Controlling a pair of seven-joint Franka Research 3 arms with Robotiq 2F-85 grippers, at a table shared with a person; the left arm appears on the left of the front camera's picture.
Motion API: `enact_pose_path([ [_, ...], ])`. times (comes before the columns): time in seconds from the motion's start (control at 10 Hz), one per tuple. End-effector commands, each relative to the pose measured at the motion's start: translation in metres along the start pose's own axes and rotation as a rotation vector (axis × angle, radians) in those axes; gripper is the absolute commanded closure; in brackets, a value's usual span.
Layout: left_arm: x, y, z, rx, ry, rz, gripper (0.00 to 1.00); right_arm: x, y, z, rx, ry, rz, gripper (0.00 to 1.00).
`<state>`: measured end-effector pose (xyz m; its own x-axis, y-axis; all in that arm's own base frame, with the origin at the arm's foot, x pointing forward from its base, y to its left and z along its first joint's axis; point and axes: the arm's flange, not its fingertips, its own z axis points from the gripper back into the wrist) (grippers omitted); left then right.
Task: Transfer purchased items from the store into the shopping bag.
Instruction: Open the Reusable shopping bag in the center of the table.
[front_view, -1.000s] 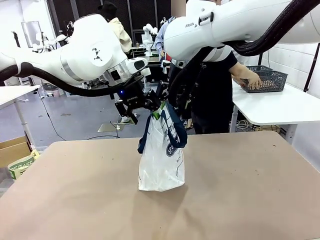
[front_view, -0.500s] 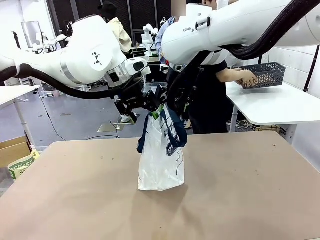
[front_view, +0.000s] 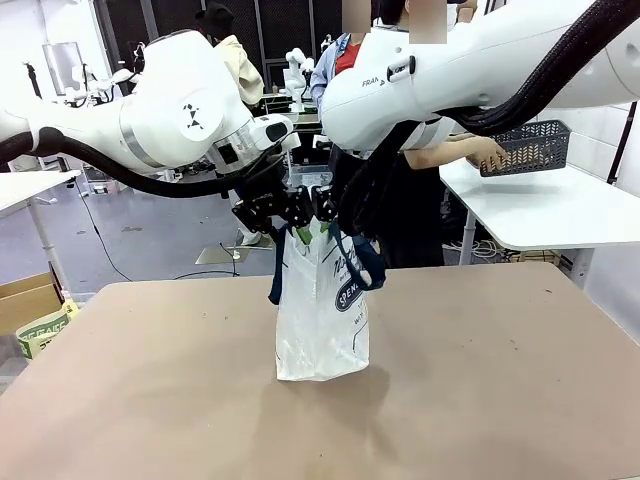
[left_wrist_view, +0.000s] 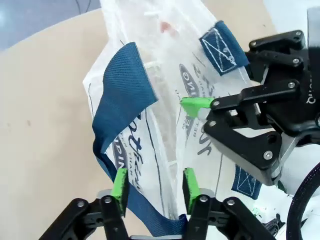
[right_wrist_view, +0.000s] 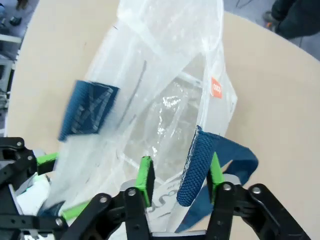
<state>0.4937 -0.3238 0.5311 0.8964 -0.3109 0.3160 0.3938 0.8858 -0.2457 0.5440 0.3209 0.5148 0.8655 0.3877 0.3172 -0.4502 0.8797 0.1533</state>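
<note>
The clear shopping bag (front_view: 322, 320) with navy handles stands upright mid-table. My left gripper (front_view: 290, 222) and right gripper (front_view: 328, 215) sit at its top rim from opposite sides. In the left wrist view my left gripper (left_wrist_view: 155, 189) is open, with the bag's rim and a navy strap (left_wrist_view: 122, 100) between its pads. My right gripper (right_wrist_view: 180, 177) is open too, astride the other strap (right_wrist_view: 197, 165). Behind the arms a person's hand (front_view: 487, 152) holds the dark lattice basket, the store (front_view: 527, 147), in the air. The purchased items are hidden inside it.
A white side table (front_view: 540, 215) stands at the far right under the basket. A cardboard box (front_view: 25, 300) sits on the floor at the left. Bare tan tabletop (front_view: 480, 400) surrounds the bag. The person stands close behind both arms.
The person lifted the basket off the side table. My grippers started closing at the bag's mouth, and one strap now hangs on the bag's left side.
</note>
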Motion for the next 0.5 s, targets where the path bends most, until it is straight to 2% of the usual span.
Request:
enact_pose_path([
  [0.0, -0.012, 0.01, 0.0, 0.027, -0.017, 0.026, 1.0, -0.018, -0.011, 0.003, -0.002, 0.025, -0.008, 1.0],
  [0.4, -0.027, 0.034, 0.006, 0.109, 0.024, 0.021, 1.0, -0.042, -0.031, 0.025, -0.111, 0.051, 0.039, 1.0],
])
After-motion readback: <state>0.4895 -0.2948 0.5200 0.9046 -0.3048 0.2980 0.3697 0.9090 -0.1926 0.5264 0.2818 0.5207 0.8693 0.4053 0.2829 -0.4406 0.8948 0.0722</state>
